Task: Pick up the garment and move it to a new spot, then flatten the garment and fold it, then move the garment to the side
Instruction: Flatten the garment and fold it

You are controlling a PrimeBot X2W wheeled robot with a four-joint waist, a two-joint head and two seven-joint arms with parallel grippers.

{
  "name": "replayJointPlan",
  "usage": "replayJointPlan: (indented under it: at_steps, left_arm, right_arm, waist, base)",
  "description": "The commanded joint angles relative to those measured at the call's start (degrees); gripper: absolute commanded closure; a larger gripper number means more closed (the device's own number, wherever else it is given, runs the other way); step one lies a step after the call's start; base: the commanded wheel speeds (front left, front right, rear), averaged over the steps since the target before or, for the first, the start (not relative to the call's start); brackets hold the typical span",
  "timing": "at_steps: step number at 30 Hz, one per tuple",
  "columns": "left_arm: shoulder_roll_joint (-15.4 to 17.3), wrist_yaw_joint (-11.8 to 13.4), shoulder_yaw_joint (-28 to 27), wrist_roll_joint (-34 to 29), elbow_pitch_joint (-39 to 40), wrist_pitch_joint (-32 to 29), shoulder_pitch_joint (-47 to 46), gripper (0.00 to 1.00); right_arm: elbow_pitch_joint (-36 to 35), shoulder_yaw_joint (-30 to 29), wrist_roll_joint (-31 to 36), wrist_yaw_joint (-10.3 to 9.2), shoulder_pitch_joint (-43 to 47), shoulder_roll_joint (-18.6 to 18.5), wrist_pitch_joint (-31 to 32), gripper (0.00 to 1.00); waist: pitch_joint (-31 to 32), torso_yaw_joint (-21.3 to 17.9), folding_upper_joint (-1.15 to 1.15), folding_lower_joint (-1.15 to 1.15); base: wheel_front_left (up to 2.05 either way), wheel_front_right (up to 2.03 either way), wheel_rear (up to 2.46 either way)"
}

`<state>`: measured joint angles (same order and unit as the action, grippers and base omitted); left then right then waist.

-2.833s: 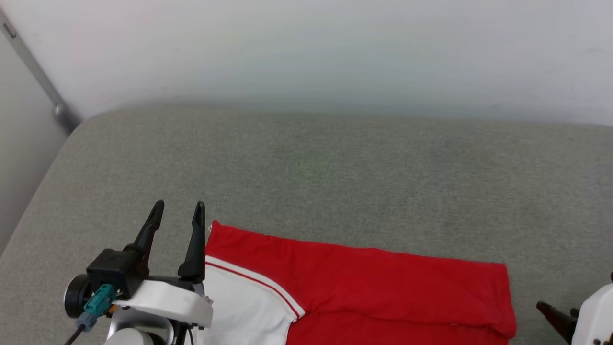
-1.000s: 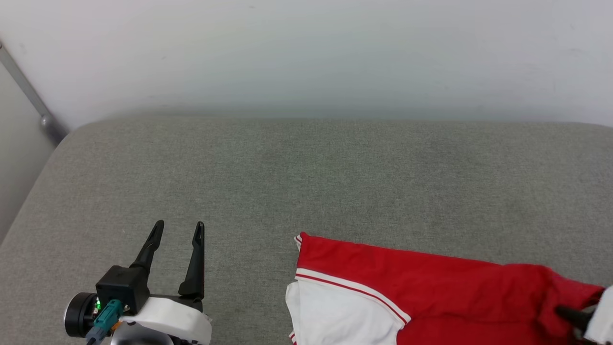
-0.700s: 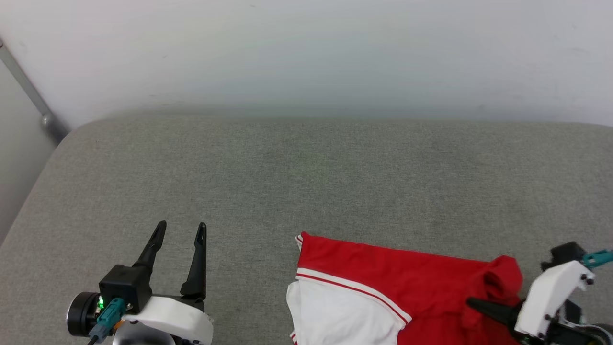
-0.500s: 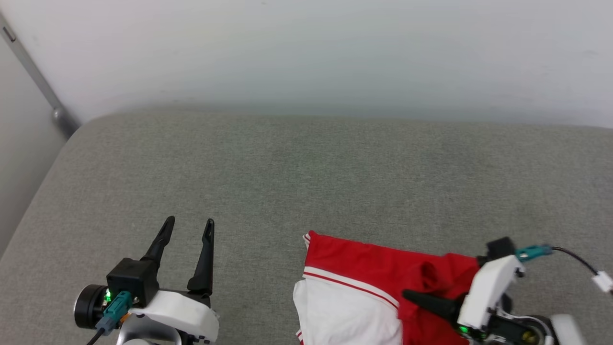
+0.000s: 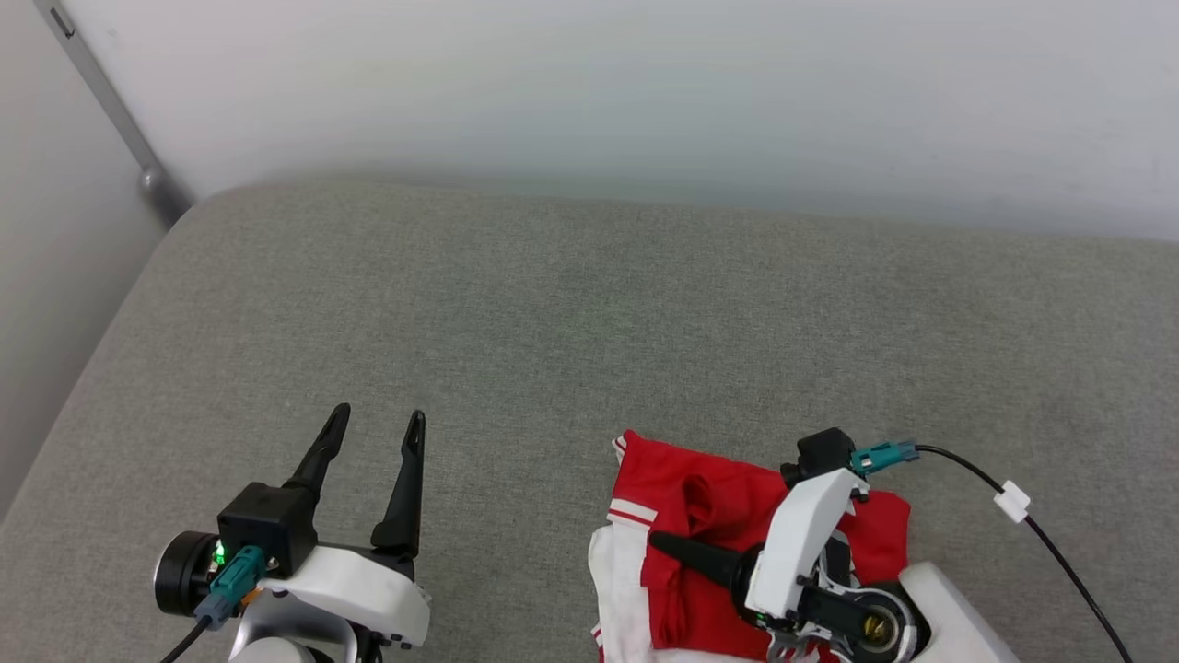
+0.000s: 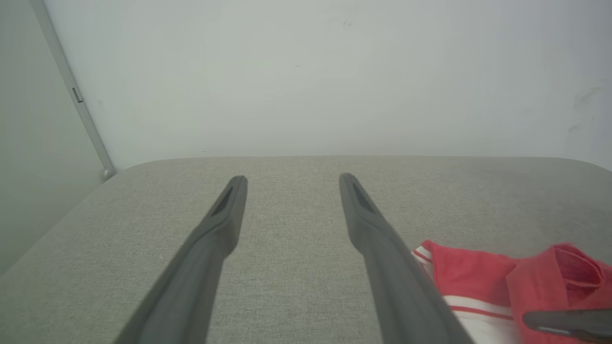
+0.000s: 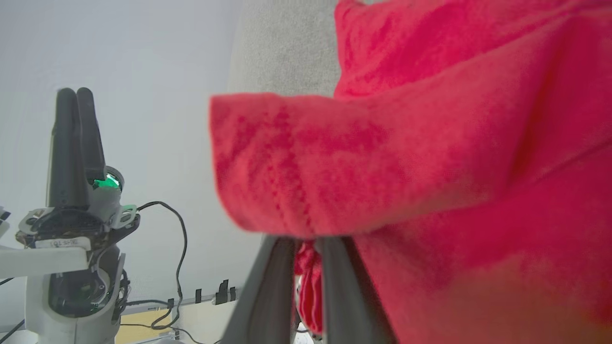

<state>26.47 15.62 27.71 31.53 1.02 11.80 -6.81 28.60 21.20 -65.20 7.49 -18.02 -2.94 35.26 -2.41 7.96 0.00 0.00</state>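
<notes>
The garment [image 5: 728, 493] lies bunched at the near edge of the grey padded surface [image 5: 589, 322], red cloth doubled over a white sleeve with red-and-white trim [image 5: 619, 516]. My right gripper [image 5: 671, 547] points left across it and is shut on a fold of red cloth; in the right wrist view the cloth [image 7: 382, 157] drapes over the fingers [image 7: 279, 286] and sits pinched between them. My left gripper [image 5: 379, 416] stands open and holds nothing, left of the garment and apart from it. In the left wrist view its fingers [image 6: 224, 224] spread wide, with the garment [image 6: 473, 272] at the lower right.
A white wall [image 5: 645, 83] rises behind the surface. A grey metal rail [image 5: 110, 101] runs down at the upper left, where the surface's left edge [image 5: 101, 341] drops off. My right wrist's cable [image 5: 1013, 502] trails over the cushion to the right.
My right gripper took hold of the garment's right end and carried it left over the rest, so the cloth now lies doubled and shorter. The head camera shifted. The left gripper stayed open.
</notes>
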Motion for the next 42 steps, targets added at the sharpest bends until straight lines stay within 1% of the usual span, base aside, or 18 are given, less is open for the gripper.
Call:
replayJointPlan:
  at_steps: [1, 4, 7, 10, 13, 15, 17, 20, 24, 28, 31, 33, 36, 38, 42]
  left_arm:
    - [-0.1, -0.3, 0.0, 0.1, -0.2, 0.4, -0.6, 0.0]
    - [-0.2, -0.1, -0.3, 0.5, -0.5, 0.6, -0.3, 0.0]
    - [-0.2, 0.0, -0.5, 0.6, -0.8, 1.0, 0.3, 0.0]
    - [-0.1, 0.1, -0.6, 0.8, -1.0, 1.2, 0.6, 0.0]
    - [-0.3, 0.5, -0.8, 0.7, -0.9, 1.3, 0.9, 0.0]
    - [-0.4, 0.8, -1.0, 0.9, -0.9, 1.5, 1.5, 0.0]
    - [-0.4, 1.1, -1.2, 1.0, -0.9, 1.6, 2.0, 0.0]
    - [-0.3, 1.6, -1.6, 1.4, -0.8, 1.8, 2.8, 0.0]
    - [-0.1, 2.1, -2.4, 1.7, -0.5, 2.0, 3.9, 0.0]
    - [0.2, 2.8, -3.0, 1.8, -0.3, 2.2, 4.5, 0.0]
    - [0.6, 3.0, -3.5, 1.9, -0.2, 2.4, 5.4, 0.0]
    - [0.9, 3.2, -3.9, 2.1, -0.1, 2.5, 5.7, 0.0]
    - [1.3, 3.6, -4.5, 2.2, 0.0, 2.5, 6.7, 0.0]
    - [1.5, 3.9, -4.7, 2.2, 0.2, 2.5, 7.2, 0.0]
    - [2.1, 4.2, -4.4, 2.0, 0.8, 2.0, 7.9, 0.0]
  right_arm:
    - [0.8, 0.8, 1.1, -0.01, -1.4, 0.1, -2.2, 0.0]
    - [2.1, 3.3, 3.7, -0.01, -2.5, 0.1, -4.6, 0.0]
    - [1.4, 4.9, 6.7, -0.02, -3.7, -0.6, -5.5, 0.0]
    - [-1.5, 6.4, 10.2, -0.02, -4.4, -3.2, -6.5, 0.0]
    - [-4.3, 6.1, 15.6, -0.02, -4.0, -6.6, -9.9, 0.0]
    - [-5.3, 3.7, 20.5, -0.02, -3.1, -9.2, -13.7, 0.0]
    - [-6.2, 0.8, 25.4, -0.02, -1.5, -10.9, -17.1, 0.0]
    - [-8.0, -5.5, 32.6, -0.02, 1.1, -13.1, -21.4, 0.0]
    - [-13.1, -15.0, 40.6, -0.02, 6.1, -14.2, -26.1, 0.0]
    - [-21.1, -23.4, 45.1, -0.02, 11.5, -13.1, -30.0, 0.0]
    - [-27.0, -27.2, 46.6, -0.02, 15.2, -12.0, -32.4, 0.0]
    - [-30.4, -28.2, 47.4, -0.02, 17.6, -11.4, -33.5, 0.0]
    - [-34.6, -28.1, 48.0, -0.02, 21.3, -10.1, -34.2, 0.0]
    - [-36.6, -27.6, 48.3, -0.02, 23.3, -9.5, -34.1, 0.0]
    - [-39.2, -26.8, 49.0, -0.02, 26.5, -7.3, -33.5, 0.0]
  waist:
    - [-0.1, 0.1, 0.0, 0.0]
    - [0.1, 0.0, 0.0, 0.0]
    - [0.3, -0.4, 0.0, 0.0]
    - [0.7, -0.9, 0.0, 0.0]
    - [1.1, -1.5, 0.0, 0.0]
    - [1.4, -2.1, 0.0, 0.0]
    - [1.8, -2.8, 0.0, 0.0]
    - [2.4, -3.7, 0.0, 0.0]
    - [3.0, -4.7, 0.0, 0.0]
    - [3.3, -5.7, 0.0, 0.0]
    - [3.5, -6.3, 0.0, 0.0]
    - [3.6, -6.7, 0.0, 0.0]
    - [3.9, -7.4, 0.0, 0.0]
    - [4.1, -7.8, 0.0, 0.0]
    - [4.4, -8.5, 0.0, 0.0]
  base:
    - [0.0, 0.0, 0.0]
    - [0.0, 0.0, 0.0]
    - [0.0, 0.0, 0.0]
    - [0.0, 0.0, 0.0]
    - [0.0, 0.0, 0.0]
    - [0.0, 0.0, 0.0]
    - [0.0, 0.0, 0.0]
    - [0.0, 0.0, 0.0]
    - [0.0, 0.0, 0.0]
    - [0.0, 0.0, 0.0]
    - [0.0, 0.0, 0.0]
    - [0.0, 0.0, 0.0]
    - [0.0, 0.0, 0.0]
    - [0.0, 0.0, 0.0]
    - [0.0, 0.0, 0.0]
